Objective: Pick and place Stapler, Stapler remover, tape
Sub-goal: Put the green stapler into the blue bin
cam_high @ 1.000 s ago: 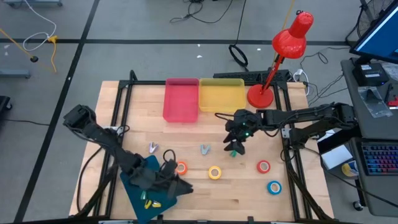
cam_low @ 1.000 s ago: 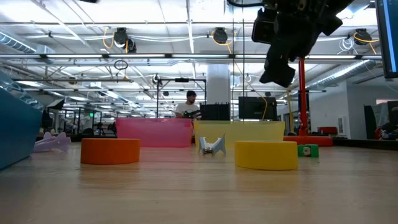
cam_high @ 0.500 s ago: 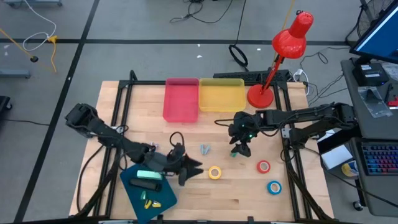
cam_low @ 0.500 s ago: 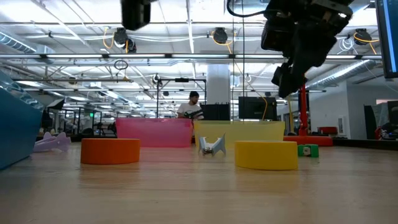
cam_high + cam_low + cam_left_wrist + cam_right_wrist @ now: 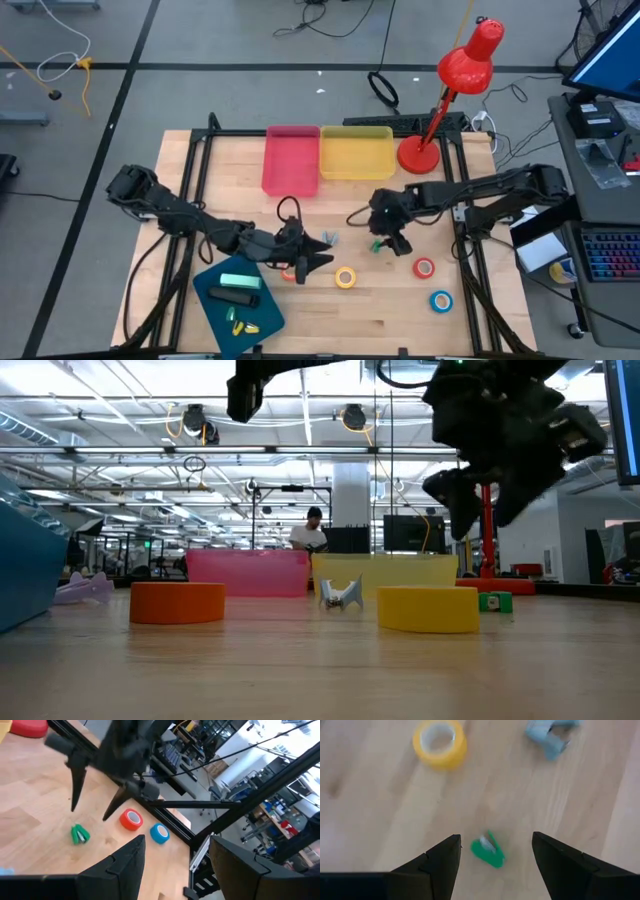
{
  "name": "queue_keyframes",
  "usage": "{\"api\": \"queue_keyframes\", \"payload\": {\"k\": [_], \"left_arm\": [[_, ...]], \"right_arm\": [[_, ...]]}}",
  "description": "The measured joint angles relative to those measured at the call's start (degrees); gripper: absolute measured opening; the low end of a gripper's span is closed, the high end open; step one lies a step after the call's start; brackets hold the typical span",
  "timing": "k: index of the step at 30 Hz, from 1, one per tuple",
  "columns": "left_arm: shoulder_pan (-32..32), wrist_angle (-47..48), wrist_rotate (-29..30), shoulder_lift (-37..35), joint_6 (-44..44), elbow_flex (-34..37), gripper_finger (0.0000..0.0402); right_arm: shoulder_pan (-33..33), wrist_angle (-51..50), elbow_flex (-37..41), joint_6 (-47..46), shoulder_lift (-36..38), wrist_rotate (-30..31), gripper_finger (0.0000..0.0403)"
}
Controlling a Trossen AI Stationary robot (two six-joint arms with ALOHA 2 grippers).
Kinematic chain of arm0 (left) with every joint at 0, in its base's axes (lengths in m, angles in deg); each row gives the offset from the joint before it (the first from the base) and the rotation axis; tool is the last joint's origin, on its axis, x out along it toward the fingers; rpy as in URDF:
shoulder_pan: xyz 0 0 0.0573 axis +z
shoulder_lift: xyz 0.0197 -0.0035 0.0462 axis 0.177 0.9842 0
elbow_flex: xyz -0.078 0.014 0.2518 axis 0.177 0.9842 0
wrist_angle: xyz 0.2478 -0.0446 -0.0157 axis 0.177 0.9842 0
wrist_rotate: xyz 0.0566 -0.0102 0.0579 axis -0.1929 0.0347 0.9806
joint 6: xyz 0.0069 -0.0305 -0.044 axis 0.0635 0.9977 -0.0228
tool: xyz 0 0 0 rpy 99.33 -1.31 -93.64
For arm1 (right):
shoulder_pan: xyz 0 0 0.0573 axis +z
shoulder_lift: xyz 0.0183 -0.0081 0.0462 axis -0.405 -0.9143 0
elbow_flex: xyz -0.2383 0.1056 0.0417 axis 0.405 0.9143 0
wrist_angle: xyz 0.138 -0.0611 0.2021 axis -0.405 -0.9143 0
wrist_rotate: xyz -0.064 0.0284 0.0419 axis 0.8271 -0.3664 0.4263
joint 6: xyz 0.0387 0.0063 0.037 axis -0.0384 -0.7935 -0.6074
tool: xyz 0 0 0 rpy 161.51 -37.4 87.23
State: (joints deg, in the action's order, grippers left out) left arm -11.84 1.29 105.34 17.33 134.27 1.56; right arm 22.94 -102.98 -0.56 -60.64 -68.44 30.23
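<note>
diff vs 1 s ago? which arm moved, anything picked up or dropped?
The left gripper swung away from the teal tray, toward table centre, fingers open and empty, uncovering a mint stapler in the tray. The right gripper shifted slightly, open above the green staple remover. Nothing was grasped or released. The yellow tape, red tape, blue tape and both bins stayed put.

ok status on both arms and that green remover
Right tool open above green stapler remover, not gripping. Left tool open, empty, mid-table near orange tape. Nothing blocking.

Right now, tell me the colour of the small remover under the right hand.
Green; the right wrist view shows it best.
</note>
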Motion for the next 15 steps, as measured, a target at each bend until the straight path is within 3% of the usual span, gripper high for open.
{"api": "queue_keyframes", "payload": {"k": [5,11,15], "left_arm": [[0.9,0.4,0.1,-2.0,-0.1,0.0,0.0218],[1.4,1.5,1.0,-6.8,-6.1,0.0,0.0218],[1.3,5.6,2.2,-11.0,-9.2,-0.1,0.0218]], "right_arm": [[3.0,1.9,0.1,4.2,-4.2,2.8,0.024],[2.9,6.4,0.0,5.4,-7.7,0.8,0.024],[2.0,4.2,0.0,5.5,-7.8,0.9,0.024]]}}
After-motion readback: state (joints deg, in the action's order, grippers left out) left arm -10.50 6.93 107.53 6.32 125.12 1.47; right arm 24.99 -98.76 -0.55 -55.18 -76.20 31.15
